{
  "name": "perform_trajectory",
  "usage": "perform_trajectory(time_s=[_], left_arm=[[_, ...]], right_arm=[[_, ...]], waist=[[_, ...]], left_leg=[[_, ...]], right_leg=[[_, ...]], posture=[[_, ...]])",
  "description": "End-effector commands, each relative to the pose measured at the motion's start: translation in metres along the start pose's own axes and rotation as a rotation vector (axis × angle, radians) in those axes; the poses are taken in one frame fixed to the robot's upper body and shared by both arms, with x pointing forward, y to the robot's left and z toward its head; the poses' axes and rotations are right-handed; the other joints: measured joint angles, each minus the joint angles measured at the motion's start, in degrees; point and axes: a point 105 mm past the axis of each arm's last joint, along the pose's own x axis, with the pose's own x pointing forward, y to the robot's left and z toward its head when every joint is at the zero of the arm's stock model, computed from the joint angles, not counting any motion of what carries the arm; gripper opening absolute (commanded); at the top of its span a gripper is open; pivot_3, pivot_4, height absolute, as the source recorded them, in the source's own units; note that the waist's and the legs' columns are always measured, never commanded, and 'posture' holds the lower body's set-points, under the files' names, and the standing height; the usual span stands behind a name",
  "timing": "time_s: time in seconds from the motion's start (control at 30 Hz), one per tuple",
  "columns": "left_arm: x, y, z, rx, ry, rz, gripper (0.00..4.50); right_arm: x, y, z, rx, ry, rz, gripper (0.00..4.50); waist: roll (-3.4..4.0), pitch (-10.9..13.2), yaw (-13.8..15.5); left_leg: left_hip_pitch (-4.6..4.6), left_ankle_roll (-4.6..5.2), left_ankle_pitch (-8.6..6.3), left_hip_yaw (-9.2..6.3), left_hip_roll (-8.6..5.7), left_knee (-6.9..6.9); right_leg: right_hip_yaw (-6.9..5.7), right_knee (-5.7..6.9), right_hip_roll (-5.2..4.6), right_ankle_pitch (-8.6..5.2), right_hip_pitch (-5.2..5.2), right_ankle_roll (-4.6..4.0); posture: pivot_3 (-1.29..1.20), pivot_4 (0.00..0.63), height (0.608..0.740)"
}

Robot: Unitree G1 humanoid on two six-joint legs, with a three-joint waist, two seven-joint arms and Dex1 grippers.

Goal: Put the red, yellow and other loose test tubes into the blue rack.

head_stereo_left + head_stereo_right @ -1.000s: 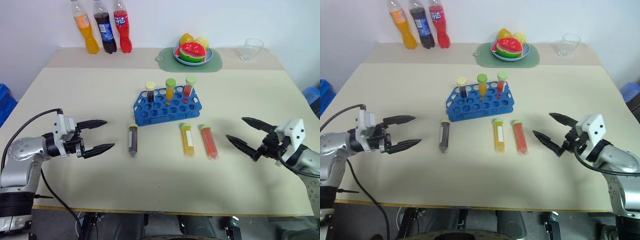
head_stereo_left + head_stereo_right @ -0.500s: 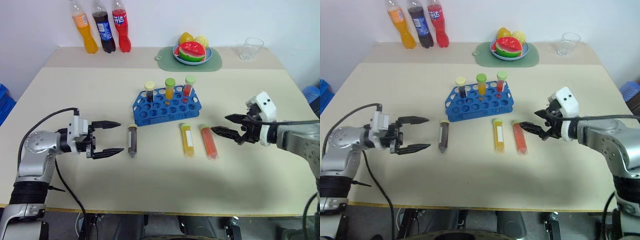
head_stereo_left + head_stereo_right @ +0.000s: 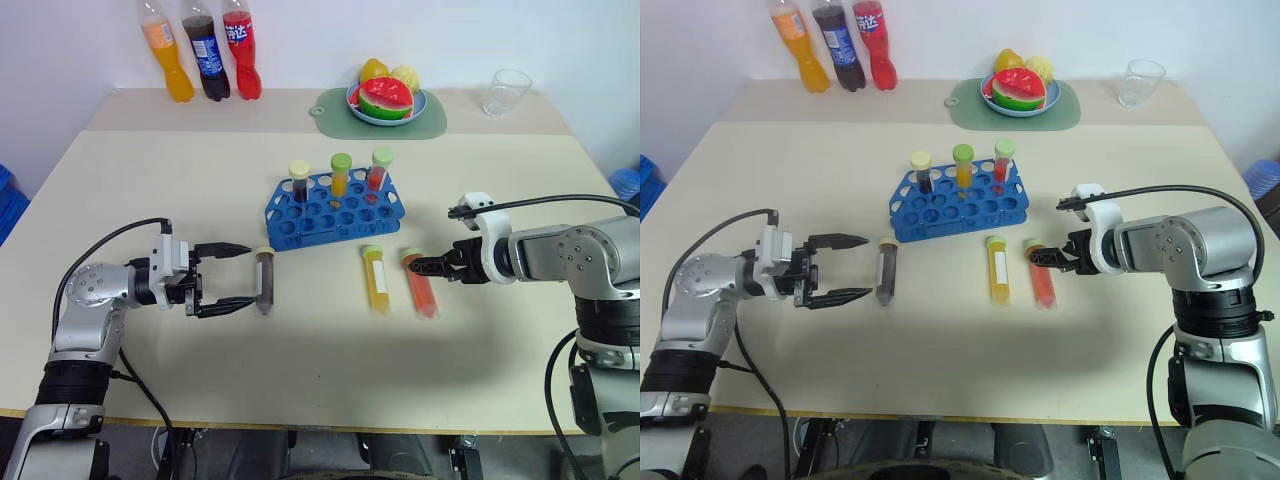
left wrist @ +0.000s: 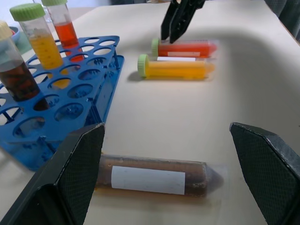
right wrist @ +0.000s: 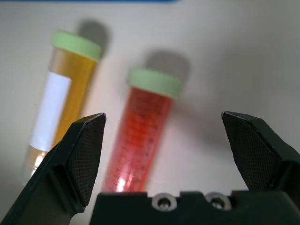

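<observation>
From the head view, the blue rack [image 3: 335, 210] holds three upright tubes. In front of it lie the brown tube [image 3: 264, 281], the yellow tube [image 3: 375, 279] and the red tube [image 3: 417, 283].

In the left wrist view, the left gripper [image 4: 173, 173] gapes around the brown tube; I'd centre it before closing.

In the right wrist view, the right gripper [image 5: 166, 150] stands wide above the red tube; lower squarely, clear of the yellow one.

Silver-grey arms, black cables, white wrist housings, black pointed fingers [image 3: 225, 278] with textured pads
</observation>
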Motion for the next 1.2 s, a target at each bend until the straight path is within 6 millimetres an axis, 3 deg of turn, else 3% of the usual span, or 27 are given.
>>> perform_trajectory(time_s=[0.03,0.47,0.57,0.73,0.77,0.8,0.93,1.07,1.13,1.2], left_arm=[[-0.002,0.0,0.006,0.037,0.0,0.015,4.38],[-0.002,-0.009,0.001,0.016,0.009,0.039,4.38],[-0.002,-0.011,0.001,0.011,0.009,0.042,4.5],[-0.003,-0.013,0.0,0.006,0.012,0.048,4.5],[-0.003,-0.013,-0.001,0.001,0.013,0.05,4.5],[-0.003,-0.013,0.0,-0.005,0.009,0.054,4.5],[-0.003,-0.011,0.003,-0.015,-0.006,0.078,4.5],[-0.006,-0.01,0.001,-0.031,-0.011,0.119,4.5],[-0.008,-0.007,0.001,-0.053,-0.03,0.156,4.5],[-0.009,-0.005,0.001,-0.077,-0.047,0.186,4.5]], right_arm=[[0.0,0.003,0.001,-0.002,-0.01,0.005,4.39],[0.027,0.016,-0.01,-0.018,0.026,-0.042,4.39],[0.034,0.024,-0.02,-0.069,0.064,-0.043,3.57],[0.037,0.026,-0.025,-0.124,0.074,-0.08,1.18],[0.037,0.025,-0.025,-0.143,0.065,-0.095,0.9],[0.036,0.024,-0.024,-0.156,0.054,-0.101,0.9],[0.026,0.03,-0.002,-0.225,-0.113,-0.043,0.9],[0.002,0.057,0.041,-0.338,-0.471,0.139,0.9],[-0.012,0.079,0.057,-0.419,-0.665,0.283,0.9],[-0.013,0.084,0.068,-0.5,-0.8,0.266,0.9]], waist=[[0.0,0.0,-0.04],[-0.35,-0.22,-1.2],[-0.35,-0.25,-1.41],[-0.4,-0.29,-1.5],[-0.43,-0.31,-1.47],[-0.51,-0.38,-1.44],[-0.64,-0.47,-1.44],[-0.54,-0.41,-1.62],[-0.5,-0.38,-1.59],[-0.5,-0.38,-1.42]], left_leg=[[0.01,0.0,0.0,0.0,0.0,0.0],[0.15,0.0,0.01,-0.02,0.06,0.06],[0.15,0.0,0.0,-0.02,0.06,0.12],[0.16,0.0,0.0,-0.02,0.06,0.09],[0.17,0.01,0.0,-0.02,0.07,0.09],[0.17,0.0,0.0,-0.03,0.07,0.1],[0.19,0.0,0.0,-0.02,0.07,0.13],[0.18,0.01,0.0,0.01,0.06,0.12],[0.18,0.01,0.0,0.02,0.06,0.11],[0.18,0.0,0.0,-0.02,0.1,0.07]], right_leg=[[0.0,0.02,0.01,0.0,0.0,0.0],[-0.01,0.08,0.12,0.07,0.12,-0.1],[-0.01,0.09,0.11,0.08,0.14,-0.1],[-0.01,0.08,0.16,0.07,0.13,-0.11],[-0.01,0.09,0.16,0.08,0.13,-0.11],[-0.02,0.09,0.16,0.08,0.14,-0.11],[-0.03,0.08,0.14,0.08,0.19,-0.11],[-0.01,0.07,0.15,0.08,0.17,-0.1],[-0.01,0.09,0.18,0.08,0.14,-0.1],[-0.02,0.09,0.24,0.08,0.14,-0.1]], posture=[[0.0,0.15,0.74],[0.0,0.15,0.74],[0.0,0.15,0.74],[0.0,0.15,0.74],[0.0,0.15,0.74],[0.0,0.15,0.74],[0.0,0.15,0.74],[0.0,0.15,0.74],[0.0,0.15,0.74],[0.0,0.15,0.74]])
